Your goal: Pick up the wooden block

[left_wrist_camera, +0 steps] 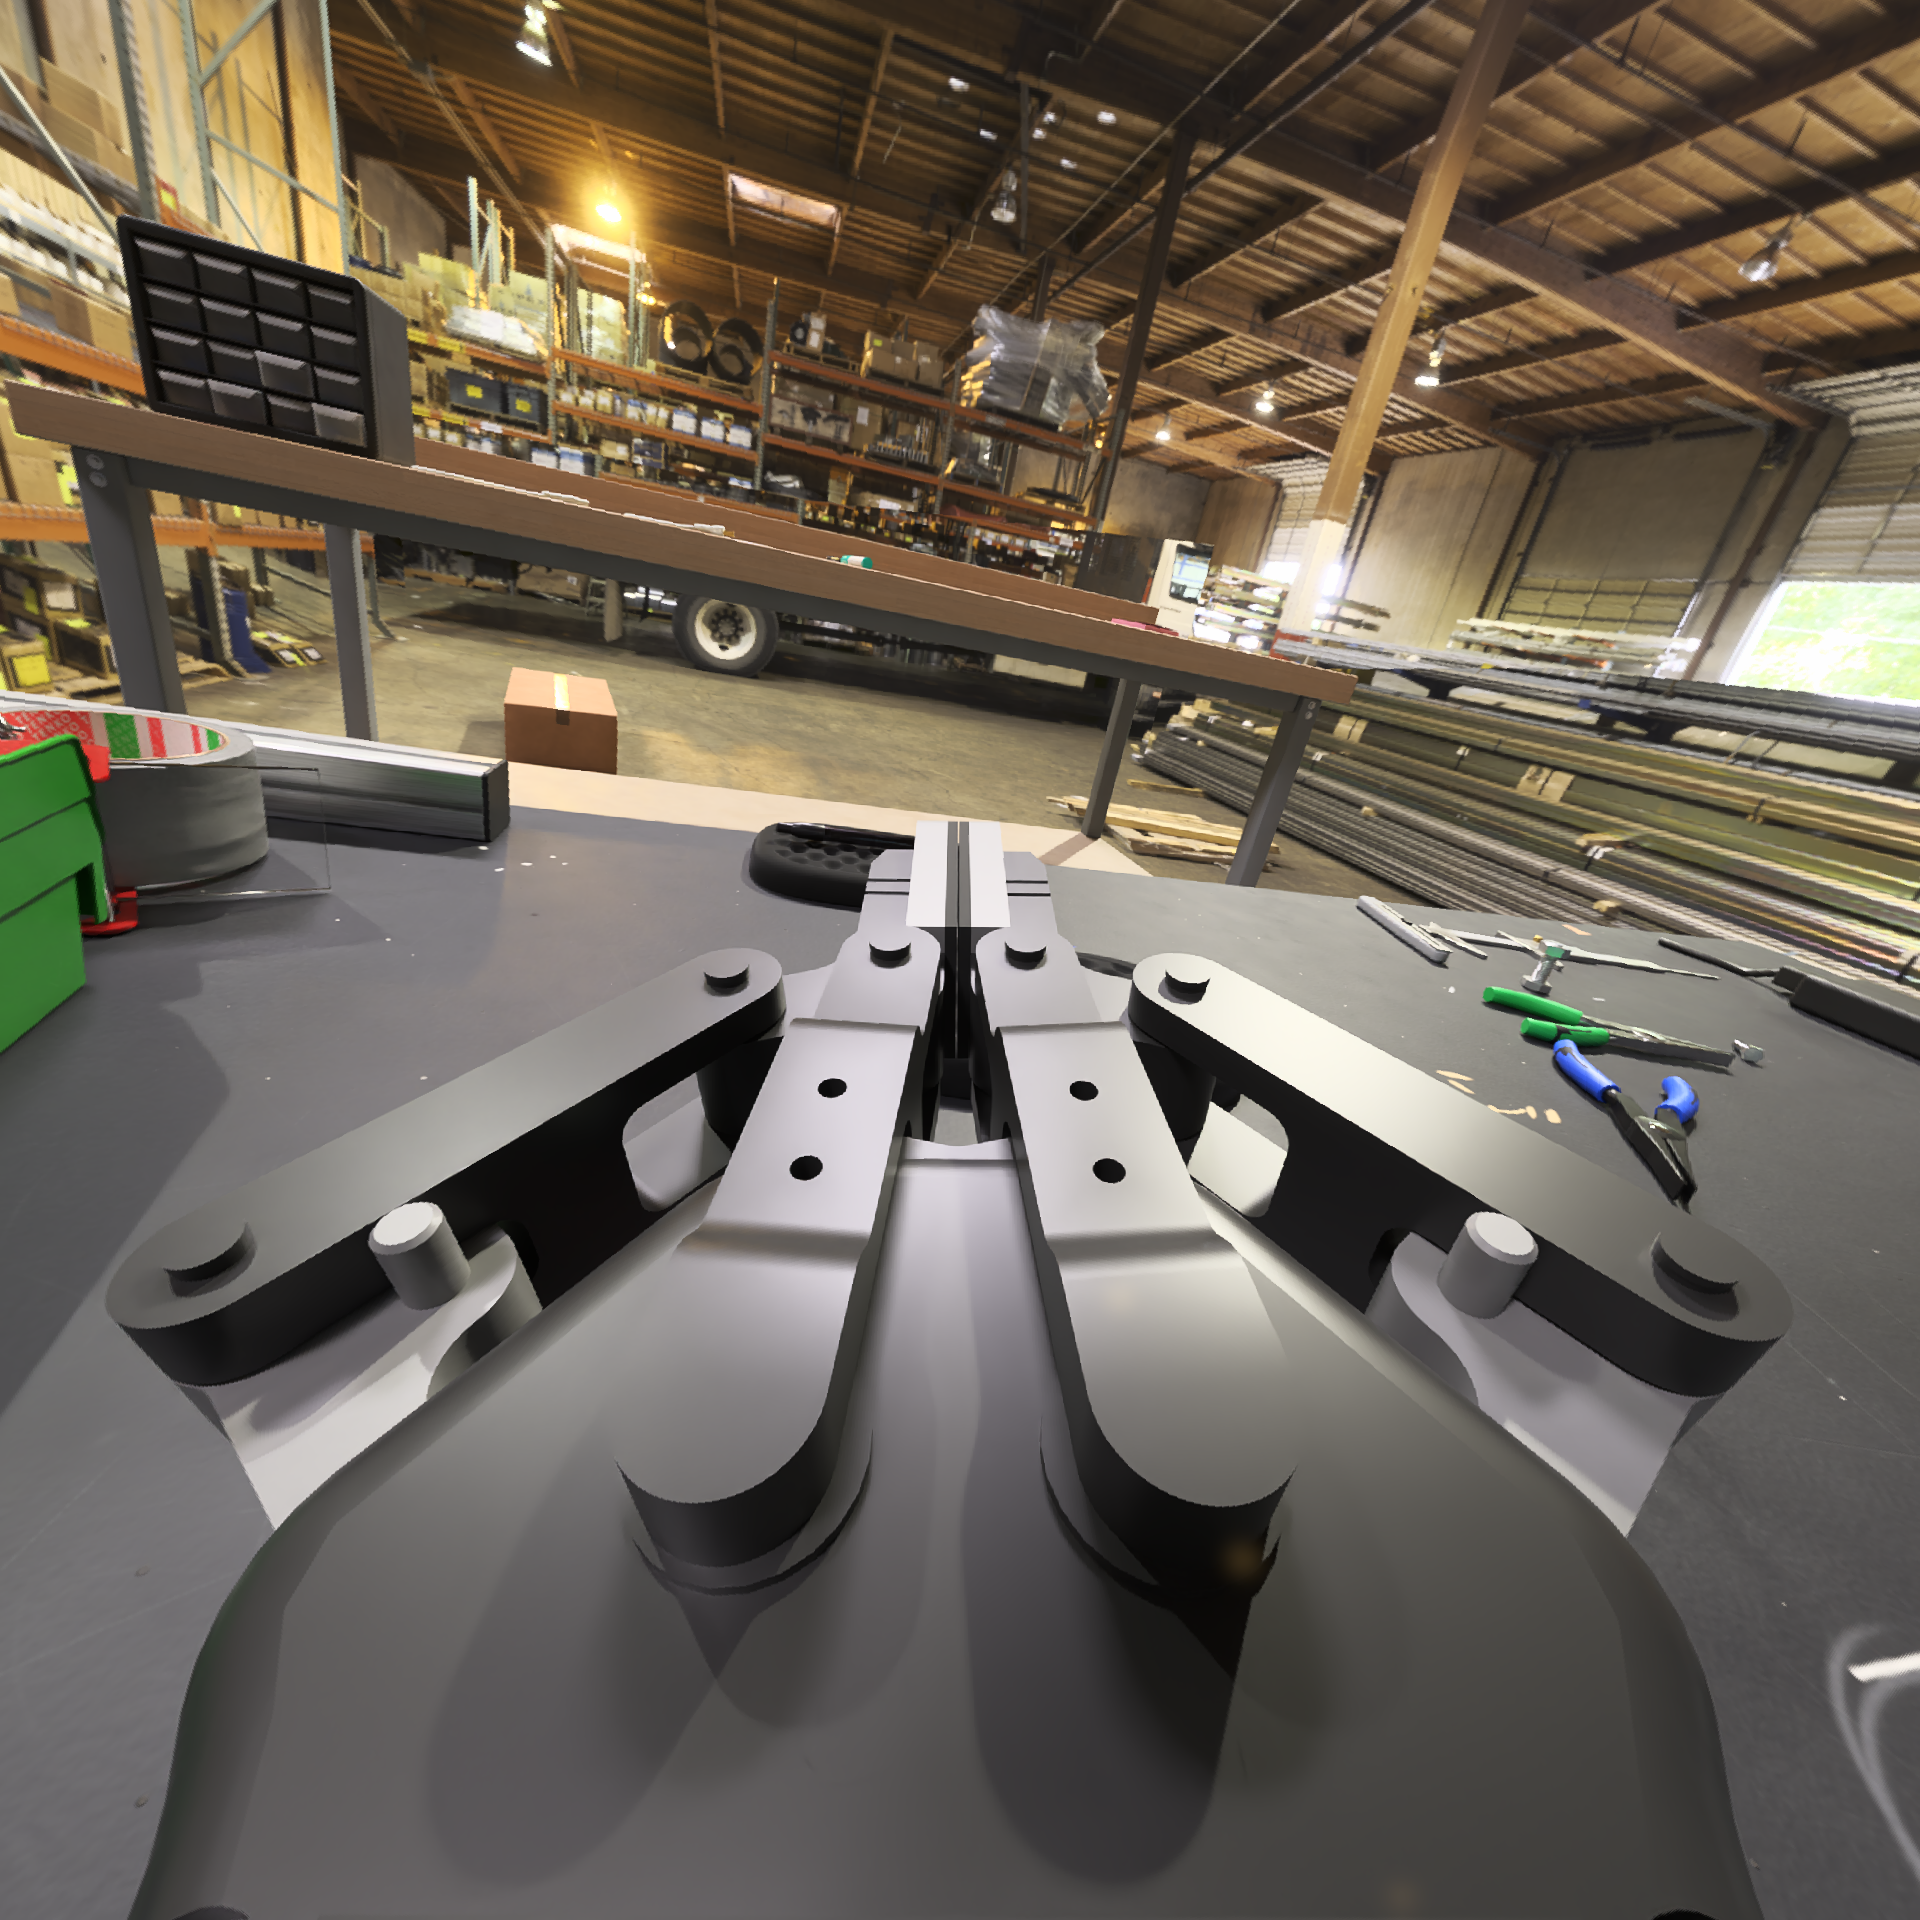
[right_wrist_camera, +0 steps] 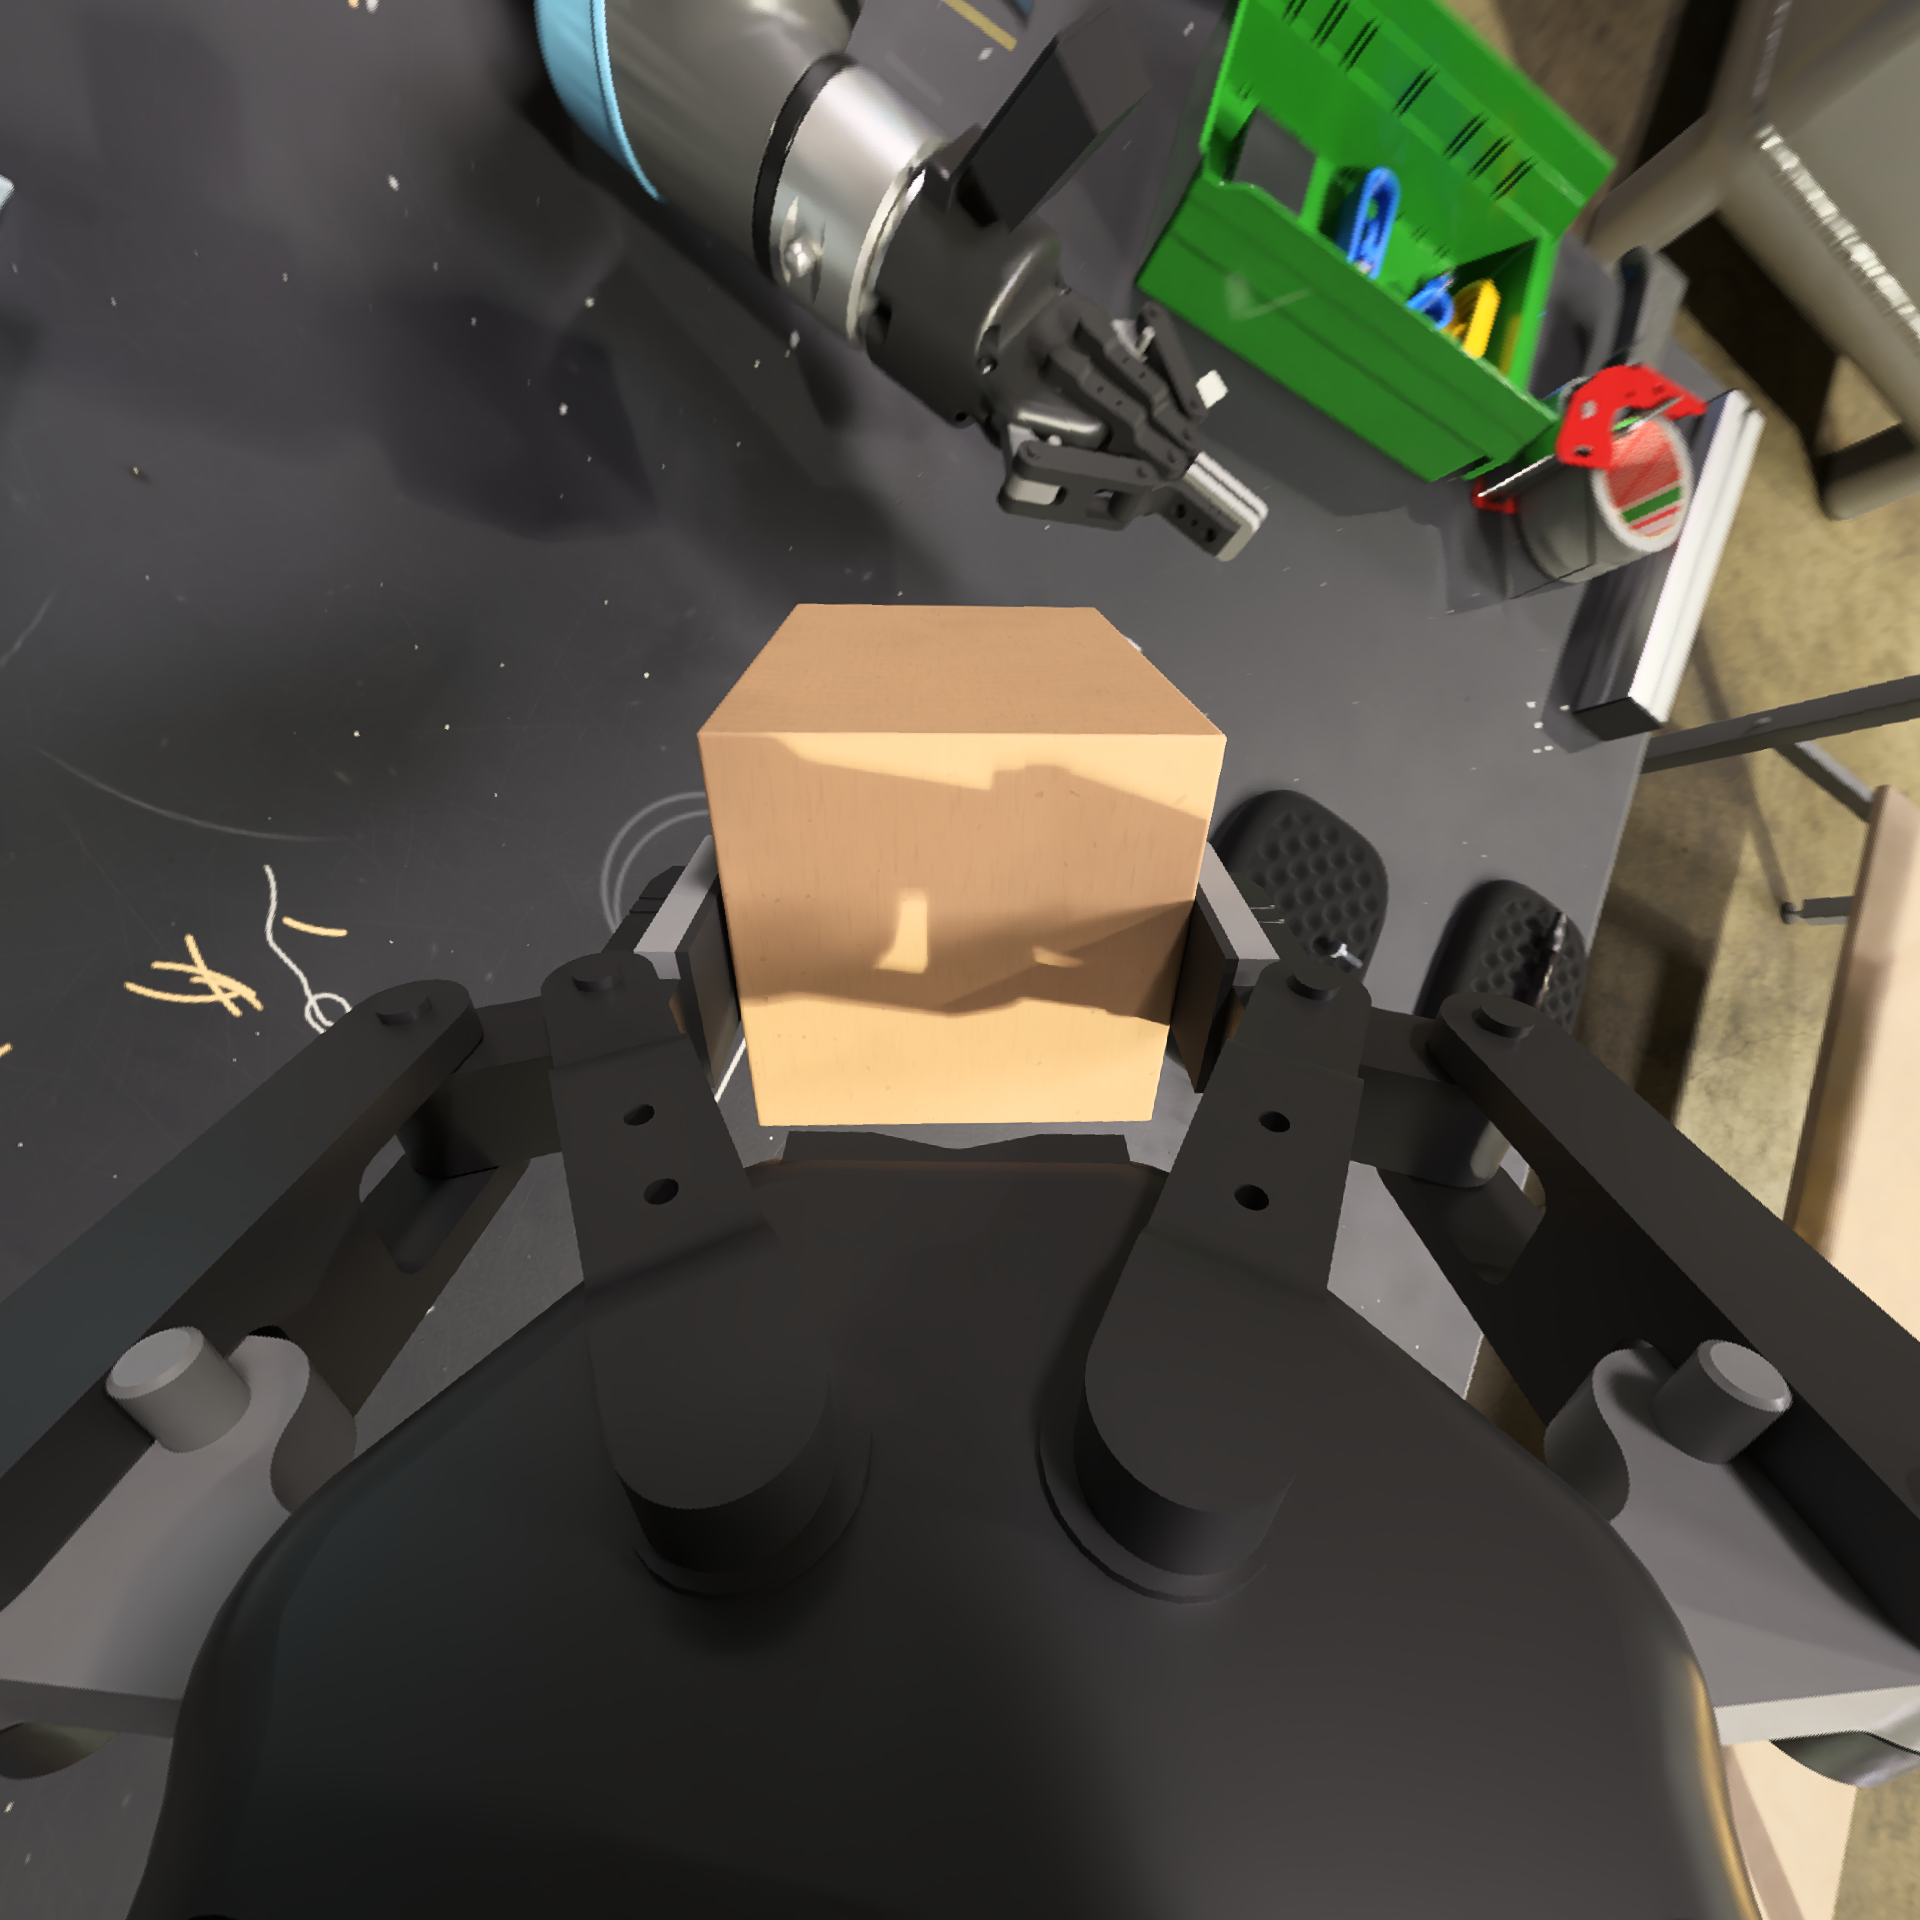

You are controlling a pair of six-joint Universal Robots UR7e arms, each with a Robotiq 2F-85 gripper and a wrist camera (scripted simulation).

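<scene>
While its two pads are pressing the side faces of the wooden block (right_wrist_camera: 956, 894), the right claw (right_wrist_camera: 956, 977) is holding that cube at the centre of the right wrist frame, apparently lifted above the dark tabletop (right_wrist_camera: 312, 623), so squeezing opposite flat faces is likely keeping it from slipping. Toward the upper right, the left claw (right_wrist_camera: 1226, 509) is sitting pinched together and empty, near the green bin (right_wrist_camera: 1351, 301), probably parked clear.
</scene>
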